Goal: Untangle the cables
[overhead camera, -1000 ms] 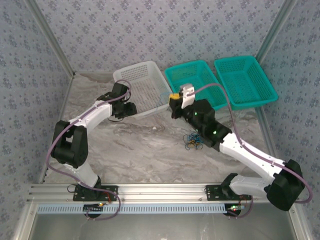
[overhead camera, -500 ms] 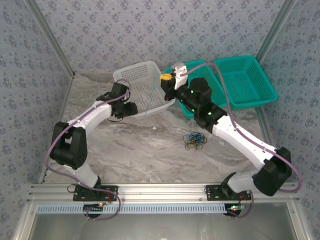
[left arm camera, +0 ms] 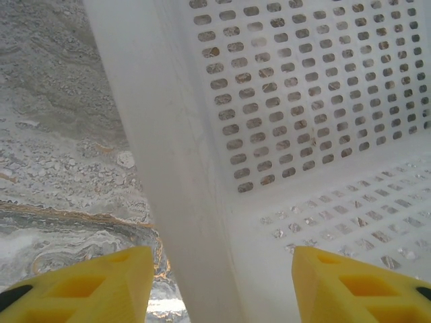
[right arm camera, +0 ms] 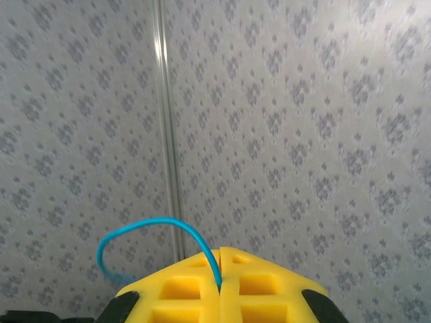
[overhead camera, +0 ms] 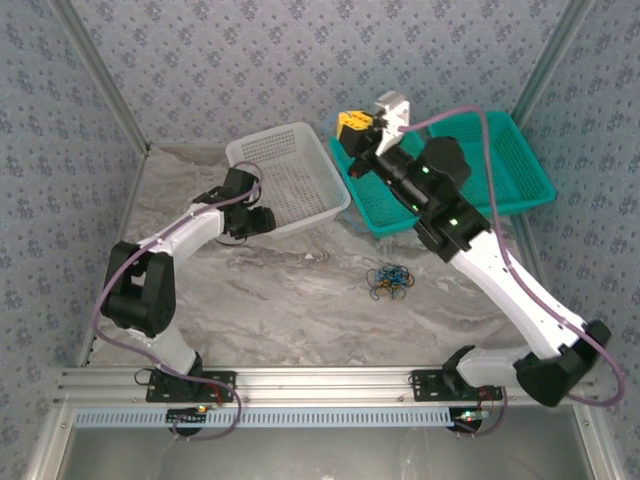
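On the marbled table (overhead camera: 300, 300), between the two arms, the cables (overhead camera: 388, 279) lay in a small knot of blue, black and yellow, so most of the untangling looked undone. One blue cable (right arm camera: 145, 232) was away from that knot: the right wrist view showed it arching up out of the seam between the yellow fingers of the right gripper (right arm camera: 221, 259), which was closed tight on it. In the top view that gripper stood high over the nearer teal basket (overhead camera: 375, 205), well apart from the knot and beyond it. Whether the blue cable's loose end trailed back toward the knot could not be made out.

By that reading, one strand had likely been drawn out and awaited setting down, perhaps in one of the baskets, while the others needed separating one at a time. The left gripper (left arm camera: 221, 259) played no part with the cables: its jaws stood partly apart astride the left wall of the white basket (overhead camera: 290, 170), gripping nothing. A second teal basket (overhead camera: 495, 165) sat farther right.
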You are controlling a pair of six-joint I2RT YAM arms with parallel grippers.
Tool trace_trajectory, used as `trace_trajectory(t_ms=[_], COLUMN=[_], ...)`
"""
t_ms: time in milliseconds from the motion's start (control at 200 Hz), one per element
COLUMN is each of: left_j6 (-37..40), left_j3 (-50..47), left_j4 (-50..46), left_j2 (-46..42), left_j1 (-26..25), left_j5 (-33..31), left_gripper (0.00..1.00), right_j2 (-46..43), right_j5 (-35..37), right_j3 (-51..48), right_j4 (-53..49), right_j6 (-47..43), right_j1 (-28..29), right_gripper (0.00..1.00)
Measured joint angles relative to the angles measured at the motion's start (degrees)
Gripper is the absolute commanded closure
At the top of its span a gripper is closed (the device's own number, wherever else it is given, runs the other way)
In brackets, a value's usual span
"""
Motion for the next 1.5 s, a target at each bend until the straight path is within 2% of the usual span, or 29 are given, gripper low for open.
trace_trajectory(t_ms=[265, 485, 530, 550, 565, 605, 620, 635, 755, 899, 1069, 1219, 1334, 1499], left_j6=[-0.28, -2.80, -3.26, -3.34, -3.52, -3.45, -3.58, -3.54, -3.43, -3.30, -3.37, -4.22, -4.46, -4.35], left_j3=[-2.40, -7.96, -8.90, -9.25, -9.51, -9.88, -9.99, -10.05, -10.36, -11.17, -13.62, -16.76, -19.28, -19.67], left_j4=[0.17, 0.94, 0.96, 0.90, 0.92, 0.85, 0.90, 0.90, 1.53, 3.26, 7.82, 13.92, 19.30, 24.39], left_j2=[-10.60, -17.49, -18.27, -18.58, -18.80, -19.30, -19.41, -19.61, -20.50, -21.27, -22.45, -23.19, -23.19, -22.32], left_j1=[0.98, 5.09, 5.86, 6.08, 6.25, 6.38, 6.40, 6.38, 6.38, 5.90, 0.57, -5.62, -9.33, -14.51], left_j5=[-0.26, -4.22, -4.81, -5.03, -5.27, -5.55, -5.64, -5.68, -5.18, -3.37, -2.60, -2.51, -1.60, 1.57], left_gripper=[0.22, 0.09, 0.06, 0.04, 0.03, 0.01, 0.01, 0.00, 0.01, 0.01, 0.01, 0.00, 0.01, 0.01], right_j2=[17.62, 33.33, 36.68, 38.21, 39.17, 41.97, 42.82, 43.63, 46.40, 38.75, 17.35, 1.11, -3.96, -4.37], right_j5=[-1.95, -0.79, 0.33, 0.68, 1.09, 1.86, 1.99, 2.10, 3.37, 7.17, 12.61, 15.89, 15.43, 11.19], right_j3=[10.21, 20.52, 22.16, 22.77, 23.17, 24.50, 24.87, 25.22, 24.98, 14.64, -3.41, -15.13, -23.89, -30.99], right_j4=[-5.46, -7.21, -8.15, -8.74, -9.18, -11.37, -12.22, -13.09, -20.46, -23.08, -26.38, -32.79, -37.42, -42.91], right_j6=[-0.24, 0.48, 0.76, 0.96, 1.05, 1.90, 1.92, 2.12, 3.13, 4.37, 9.11, 17.73, 22.69, 28.11], right_j1=[-1.09, -1.46, -1.46, -1.46, -1.46, -1.46, -1.46, -1.46, -1.40, -0.81, -0.46, -2.97, -5.75, -11.06], right_gripper=[1.00, 1.00, 0.87, 0.78, 0.69, 0.33, 0.23, 0.19, 0.08, 0.00, 0.00, 0.00, 0.00, 0.00])
